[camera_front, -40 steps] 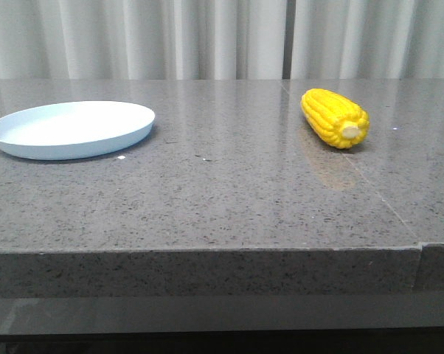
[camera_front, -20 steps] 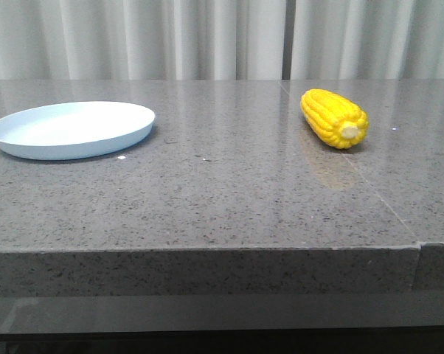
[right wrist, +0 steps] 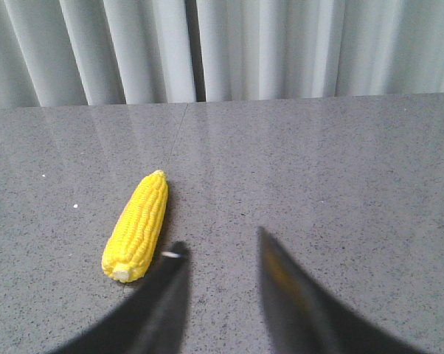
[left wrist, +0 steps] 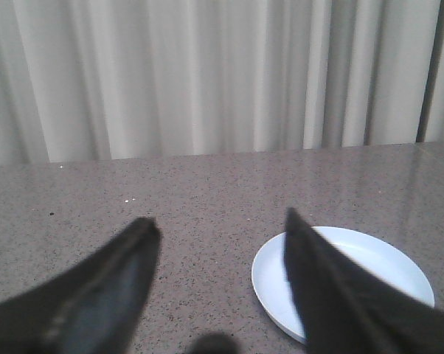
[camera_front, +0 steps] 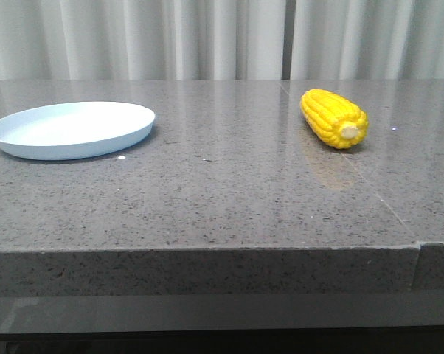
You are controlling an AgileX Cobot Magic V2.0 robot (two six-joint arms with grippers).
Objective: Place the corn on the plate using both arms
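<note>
The yellow corn (camera_front: 334,118) lies on the grey stone table at the right, its pale cut end toward the front. It also shows in the right wrist view (right wrist: 137,225), beside one finger. The pale blue-white plate (camera_front: 71,129) sits empty at the left; the left wrist view shows it too (left wrist: 355,273), partly behind one finger. My left gripper (left wrist: 218,225) is open and empty above the table beside the plate. My right gripper (right wrist: 218,243) is open and empty, with the corn just outside its fingers. Neither gripper shows in the front view.
The grey speckled stone table (camera_front: 222,192) has a front edge close to the camera and a seam line at the right (camera_front: 377,199). Pale pleated curtains (camera_front: 222,37) hang behind the table's far edge.
</note>
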